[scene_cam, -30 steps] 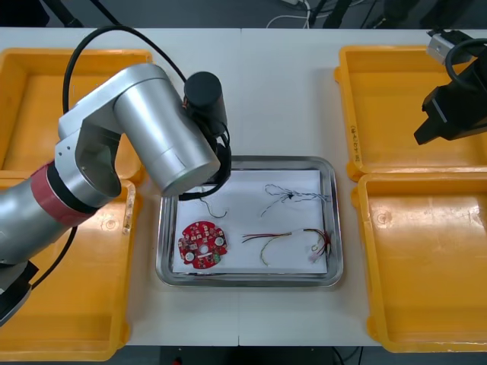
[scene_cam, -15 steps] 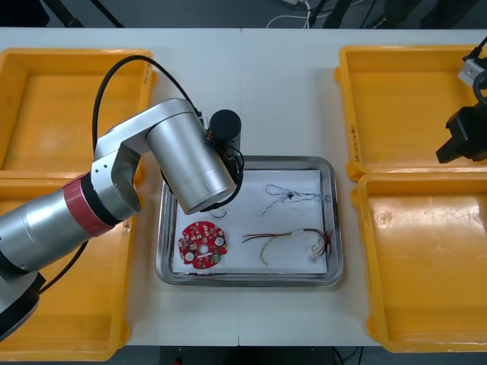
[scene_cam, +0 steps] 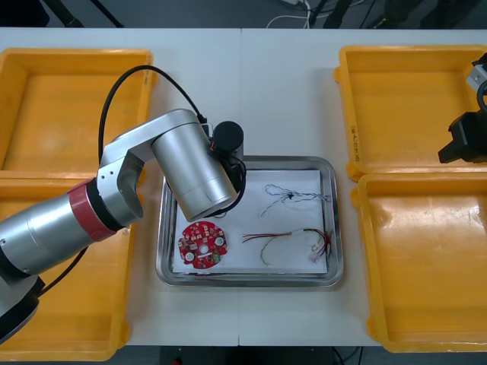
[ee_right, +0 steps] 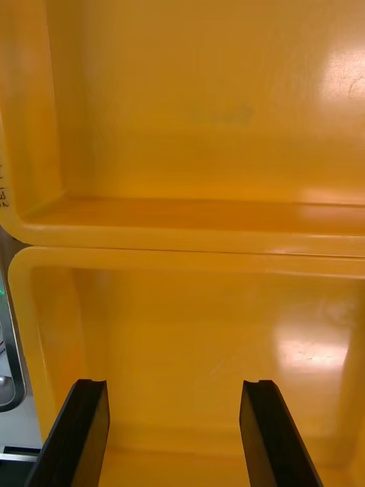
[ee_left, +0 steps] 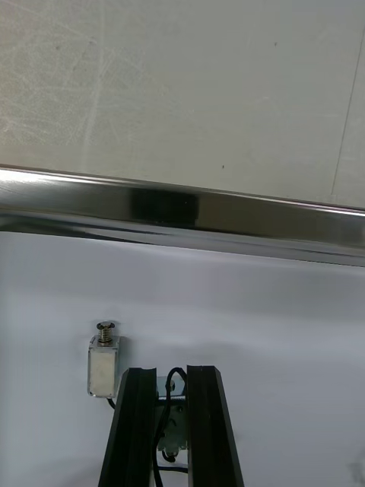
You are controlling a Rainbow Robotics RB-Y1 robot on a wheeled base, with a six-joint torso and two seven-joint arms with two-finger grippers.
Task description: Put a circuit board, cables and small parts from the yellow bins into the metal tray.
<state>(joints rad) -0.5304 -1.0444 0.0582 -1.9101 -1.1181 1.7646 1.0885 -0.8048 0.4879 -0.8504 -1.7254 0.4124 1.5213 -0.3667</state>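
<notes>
Down in the tray, left jaws pinch a small metal part, another just beside; right jaws gape over a bin.

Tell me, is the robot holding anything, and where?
The left gripper pinches the small metal part with the black cable. The open right gripper holds nothing.

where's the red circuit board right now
In the front view the red circuit board lies in the metal tray's near-left corner, left of the red and yellow cable; the left gripper, shut on a small metal part, is just beyond it.
</notes>
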